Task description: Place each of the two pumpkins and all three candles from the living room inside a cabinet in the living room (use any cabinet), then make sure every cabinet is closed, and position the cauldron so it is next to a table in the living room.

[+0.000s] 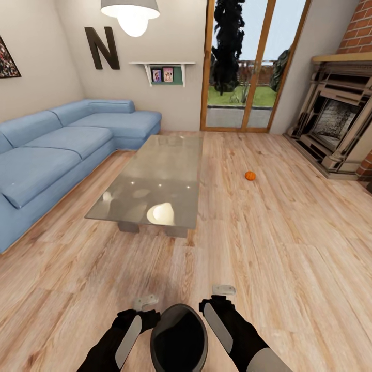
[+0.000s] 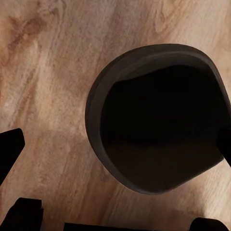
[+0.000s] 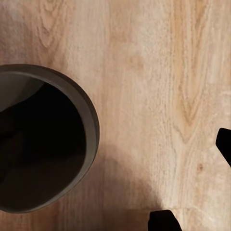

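The wood floor (image 1: 289, 243) is the biggest thing, and it runs all across the room. A long blue sofa (image 1: 57, 150) sits along the wall on the left side. Far back are glass doors (image 1: 243, 67) with a garden behind them. On the right is a fireplace (image 1: 338, 121) with red bricks by it.

In the middle of the room stands the low counter (image 1: 155, 181) with a shiny grey glass top. The lamp (image 1: 132, 13) that hangs above shows as a bright spot in the glass. A big dark letter N (image 1: 102, 47) hangs on the wall, and a small shelf (image 1: 163, 70) with pictures is beside it.

The black pot (image 1: 179, 338) is close to the robot, at the bottom of the head view, between the two arms. Its mouth is wide and round and it is dark inside. It is well apart from the counter. In both wrist views the pot (image 2: 159, 118) shows from above over the wood floor.

The left pincer (image 1: 146, 301) is just beside the pot on its left side. The right pincer (image 1: 223, 290) is just beside the pot on its right side. I cannot tell how far open each pincer is, or if it touches the pot.

One small orange pumpkin (image 1: 250, 175) lies on the floor to the right of the counter, near the doors.
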Controlling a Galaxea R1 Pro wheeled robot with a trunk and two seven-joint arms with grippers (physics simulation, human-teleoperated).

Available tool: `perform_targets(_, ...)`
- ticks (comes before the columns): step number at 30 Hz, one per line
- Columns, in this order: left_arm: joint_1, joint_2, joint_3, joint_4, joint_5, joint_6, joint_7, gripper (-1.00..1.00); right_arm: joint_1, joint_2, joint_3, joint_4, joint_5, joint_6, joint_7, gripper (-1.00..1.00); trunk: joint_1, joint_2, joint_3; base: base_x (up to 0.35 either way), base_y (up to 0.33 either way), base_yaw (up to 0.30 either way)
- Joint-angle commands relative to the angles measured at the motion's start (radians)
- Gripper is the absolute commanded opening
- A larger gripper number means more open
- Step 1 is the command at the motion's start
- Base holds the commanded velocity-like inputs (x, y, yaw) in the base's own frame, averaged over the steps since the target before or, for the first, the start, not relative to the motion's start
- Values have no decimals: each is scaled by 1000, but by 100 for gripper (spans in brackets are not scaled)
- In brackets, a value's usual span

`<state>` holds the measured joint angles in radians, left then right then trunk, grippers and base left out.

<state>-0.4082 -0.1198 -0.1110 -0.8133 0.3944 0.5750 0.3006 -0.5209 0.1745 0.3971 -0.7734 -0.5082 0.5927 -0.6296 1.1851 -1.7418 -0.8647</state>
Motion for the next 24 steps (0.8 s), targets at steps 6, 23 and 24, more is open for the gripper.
perform_targets(6, -1, 2, -4, 0, 10, 2, 8, 100, -1, 0, 1, 12, -9, -15, -10, 100, 23, -43, -20, 0, 0, 0)
perform_targets(23, 0, 5, -5, 5, 6, -34, -28, 100, -2, 0, 3, 123, -8, -8, -4, 100, 88, -162, -73, 0, 0, 0)
perform_targets(24, 0, 5, -5, 6, 4, -34, -41, 100, -2, 0, 3, 124, -7, -8, -3, 100, 92, -169, -76, 0, 0, 0)
